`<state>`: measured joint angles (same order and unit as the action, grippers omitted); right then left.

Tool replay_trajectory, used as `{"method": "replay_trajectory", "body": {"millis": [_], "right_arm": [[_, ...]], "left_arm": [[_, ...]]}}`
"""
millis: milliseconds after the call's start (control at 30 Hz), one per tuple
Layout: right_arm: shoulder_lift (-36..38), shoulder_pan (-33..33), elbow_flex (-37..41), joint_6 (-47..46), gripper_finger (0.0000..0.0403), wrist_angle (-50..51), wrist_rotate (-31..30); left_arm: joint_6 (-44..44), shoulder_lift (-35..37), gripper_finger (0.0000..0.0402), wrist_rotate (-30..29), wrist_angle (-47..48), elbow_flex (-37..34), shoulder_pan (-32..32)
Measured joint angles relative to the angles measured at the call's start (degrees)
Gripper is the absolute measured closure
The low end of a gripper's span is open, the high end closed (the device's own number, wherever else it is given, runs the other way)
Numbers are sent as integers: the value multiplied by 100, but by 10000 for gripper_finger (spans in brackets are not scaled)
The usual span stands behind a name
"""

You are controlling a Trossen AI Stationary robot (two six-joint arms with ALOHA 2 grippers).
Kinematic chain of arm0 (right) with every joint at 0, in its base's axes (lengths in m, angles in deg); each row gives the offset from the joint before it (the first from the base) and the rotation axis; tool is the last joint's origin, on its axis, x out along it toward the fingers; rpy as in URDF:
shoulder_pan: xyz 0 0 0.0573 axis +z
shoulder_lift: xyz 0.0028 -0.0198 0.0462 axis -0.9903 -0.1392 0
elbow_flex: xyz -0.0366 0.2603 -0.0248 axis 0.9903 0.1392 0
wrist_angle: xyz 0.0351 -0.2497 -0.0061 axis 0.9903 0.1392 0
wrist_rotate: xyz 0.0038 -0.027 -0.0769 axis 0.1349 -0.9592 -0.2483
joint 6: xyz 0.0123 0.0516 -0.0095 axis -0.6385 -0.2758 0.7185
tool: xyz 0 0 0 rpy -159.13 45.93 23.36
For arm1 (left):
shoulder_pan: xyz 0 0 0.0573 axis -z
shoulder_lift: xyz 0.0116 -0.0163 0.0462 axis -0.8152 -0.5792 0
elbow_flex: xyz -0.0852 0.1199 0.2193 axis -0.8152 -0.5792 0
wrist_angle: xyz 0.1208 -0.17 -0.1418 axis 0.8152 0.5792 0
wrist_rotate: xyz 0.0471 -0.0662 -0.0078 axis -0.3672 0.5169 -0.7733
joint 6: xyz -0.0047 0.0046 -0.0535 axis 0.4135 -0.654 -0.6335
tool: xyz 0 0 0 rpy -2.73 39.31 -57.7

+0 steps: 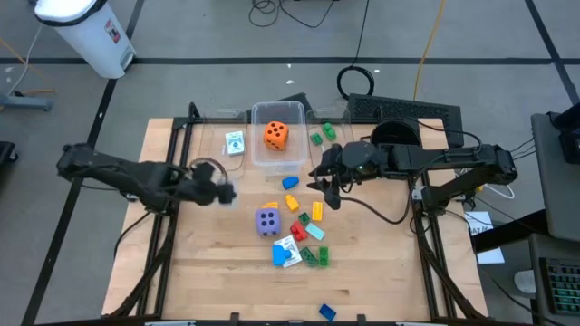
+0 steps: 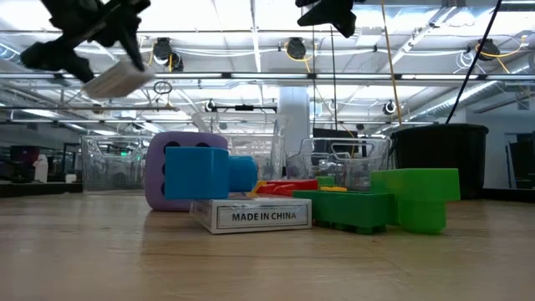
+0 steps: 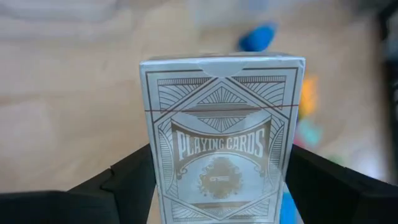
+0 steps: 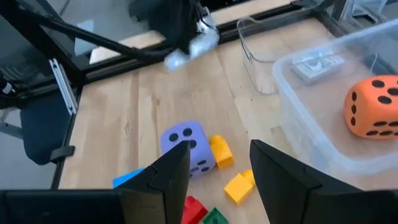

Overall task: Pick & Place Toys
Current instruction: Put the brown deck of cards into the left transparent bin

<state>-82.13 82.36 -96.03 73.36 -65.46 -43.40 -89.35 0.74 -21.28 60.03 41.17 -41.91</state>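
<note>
Left end effector: raised above the desk, left of the toy cluster, clamped on a white box of playing cards, one dark finger either side of the box's lower part.

Right end effector: over the scattered bricks beside the clear bin, fingers parted, nothing between them.

Other toys: orange die inside the bin; purple die on the desk among bricks; a second card box lying flat beneath a blue brick.

Risks, judged:
- Held box gripped low, so it may tip or slide out during travel.
- A release short of the bin would drop it on the rim or back among the bricks.
- Both arms close to the same bin; paths could cross.

Not legible:
- Depth of the fingers' hold on the box, cut off at the left wrist view's edge.
- Left end effector blurred in the high and low views.
- Bricks behind the purple die, hidden in the low view.
</note>
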Motion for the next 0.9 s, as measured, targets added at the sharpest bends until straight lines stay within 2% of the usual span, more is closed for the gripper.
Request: {"method": "replay_trajectory", "body": {"millis": [200,300,500,700,900], "right_arm": [[-2,0,1,283,243,519,4],[-2,0,1,348,243,745,5],[-2,-1,-1,387,243,713,3],[0,-102,1,350,243,320,-9],[-2,-291,1,126,243,-10,-15]], "left_arm": [[227,600,102,-1297,-928,2,-302],[692,699,102,-1517,-1426,15,-617],[1766,603,102,-1148,-1122,699,-1577],[2702,15,102,-562,425,2042,-2870],[3637,-992,102,154,1807,3246,-4181]]}}
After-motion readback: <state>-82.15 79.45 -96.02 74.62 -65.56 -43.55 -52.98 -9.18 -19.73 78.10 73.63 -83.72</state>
